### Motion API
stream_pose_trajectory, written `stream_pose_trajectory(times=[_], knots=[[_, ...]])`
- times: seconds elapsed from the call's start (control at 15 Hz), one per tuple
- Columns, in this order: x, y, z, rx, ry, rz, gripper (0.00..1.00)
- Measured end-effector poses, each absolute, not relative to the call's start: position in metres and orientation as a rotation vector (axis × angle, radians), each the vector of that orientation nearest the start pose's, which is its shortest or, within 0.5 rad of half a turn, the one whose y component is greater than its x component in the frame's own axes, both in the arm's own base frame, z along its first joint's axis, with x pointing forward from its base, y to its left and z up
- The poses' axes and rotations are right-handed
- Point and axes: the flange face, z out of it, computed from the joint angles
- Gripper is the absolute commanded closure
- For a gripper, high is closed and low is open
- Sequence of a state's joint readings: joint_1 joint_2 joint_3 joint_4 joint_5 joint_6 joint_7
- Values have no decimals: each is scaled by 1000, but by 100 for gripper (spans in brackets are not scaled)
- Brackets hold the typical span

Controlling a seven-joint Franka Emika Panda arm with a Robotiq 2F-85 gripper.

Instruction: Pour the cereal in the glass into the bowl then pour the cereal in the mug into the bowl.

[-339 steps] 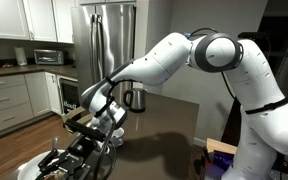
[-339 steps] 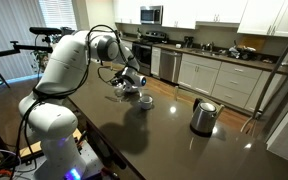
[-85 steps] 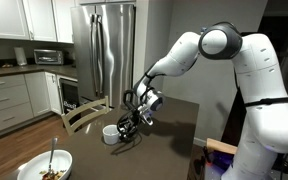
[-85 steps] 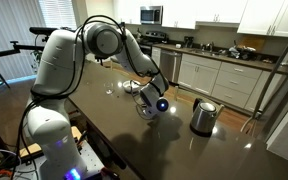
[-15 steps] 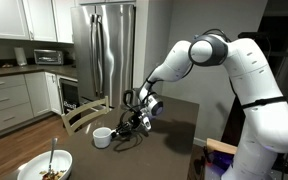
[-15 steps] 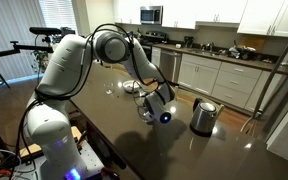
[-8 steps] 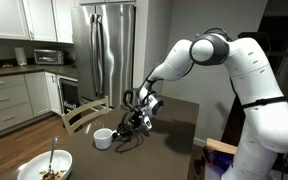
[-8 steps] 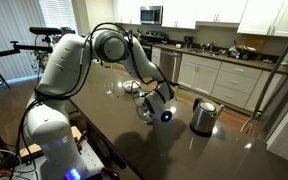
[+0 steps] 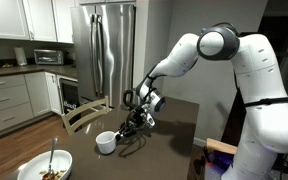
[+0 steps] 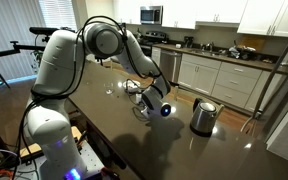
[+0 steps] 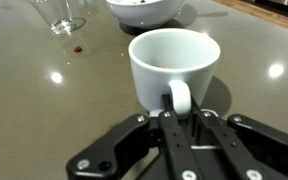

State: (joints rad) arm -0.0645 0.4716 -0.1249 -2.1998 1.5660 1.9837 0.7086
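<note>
My gripper (image 11: 180, 114) is shut on the handle of the small white mug (image 11: 172, 58), which stands upright in front of it in the wrist view. Beyond the mug is the white bowl (image 11: 160, 12) with dark cereal (image 11: 139, 3) in it, and the clear glass (image 11: 60, 14) stands to its left. One loose cereal bit (image 11: 79, 47) lies on the table. In an exterior view the mug (image 9: 106, 142) hangs at the gripper (image 9: 132, 124), and the bowl (image 9: 34, 165) with its spoon (image 9: 52, 155) sits at the near corner. What the mug holds is not visible.
A shiny metal jug (image 10: 203, 116) stands on the dark table (image 10: 104, 125) to the side of the arm. A wooden chair back (image 9: 84, 112) rises behind the table edge. Kitchen counters and a steel fridge (image 9: 106, 50) fill the background.
Over the last second the arm has shifted, carrying the mug a little way. The gripper has stayed shut on the handle.
</note>
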Motion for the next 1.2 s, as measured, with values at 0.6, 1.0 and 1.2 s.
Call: stream_pose_trajectory(times=[0.6,1.0,1.2], knots=[[522,5,203,-1134,1907,858,92],[528,42,220,-1215,1909,793,92],[529,56,226,-1252,1916,742,92]])
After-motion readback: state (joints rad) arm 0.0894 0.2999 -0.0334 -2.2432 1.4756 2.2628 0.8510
